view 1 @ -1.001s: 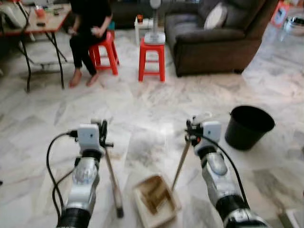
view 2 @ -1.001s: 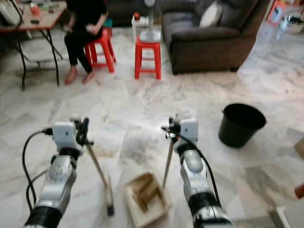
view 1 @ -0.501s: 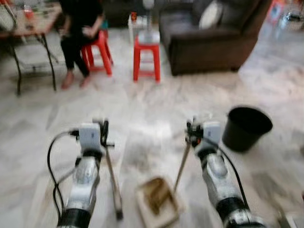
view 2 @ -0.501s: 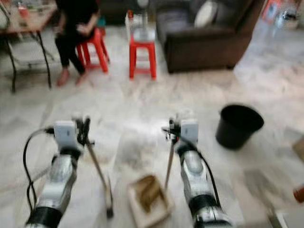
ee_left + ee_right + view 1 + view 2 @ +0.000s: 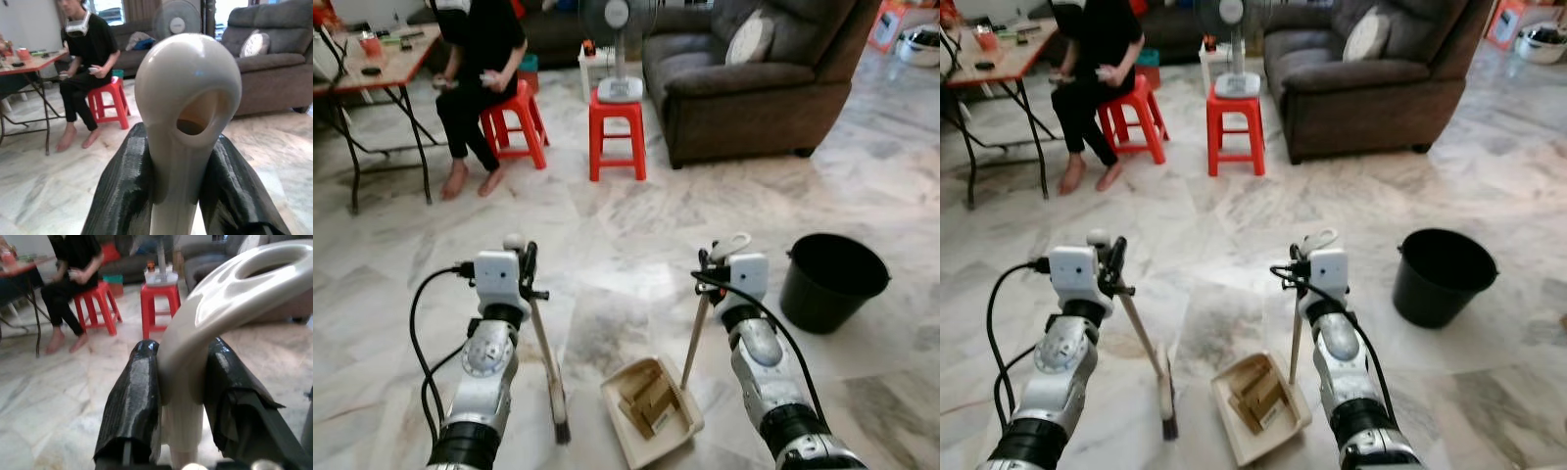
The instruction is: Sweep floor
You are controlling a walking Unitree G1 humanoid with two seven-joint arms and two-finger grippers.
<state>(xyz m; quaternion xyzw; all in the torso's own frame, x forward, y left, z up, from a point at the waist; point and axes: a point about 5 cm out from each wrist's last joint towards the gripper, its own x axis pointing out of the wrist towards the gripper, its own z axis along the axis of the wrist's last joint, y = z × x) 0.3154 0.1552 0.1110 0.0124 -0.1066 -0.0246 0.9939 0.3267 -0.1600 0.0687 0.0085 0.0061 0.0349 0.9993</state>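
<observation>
Though gripped, broom (image 5: 546, 360) handle near-upright, head floorward

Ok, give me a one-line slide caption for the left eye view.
Left claw holding the broom, right claw holding the dustpan with cardboard scraps, black bucket nearby.

Two silver forearms with black cuffs near the elbows — each topped by a white boxy wrist housing. Black cables loop off both wrists. The fingers (image 5: 122, 196) are black, ribbed, faintly glossy.

The seated person (image 5: 481, 59) is cut off at the shoulders.
</observation>
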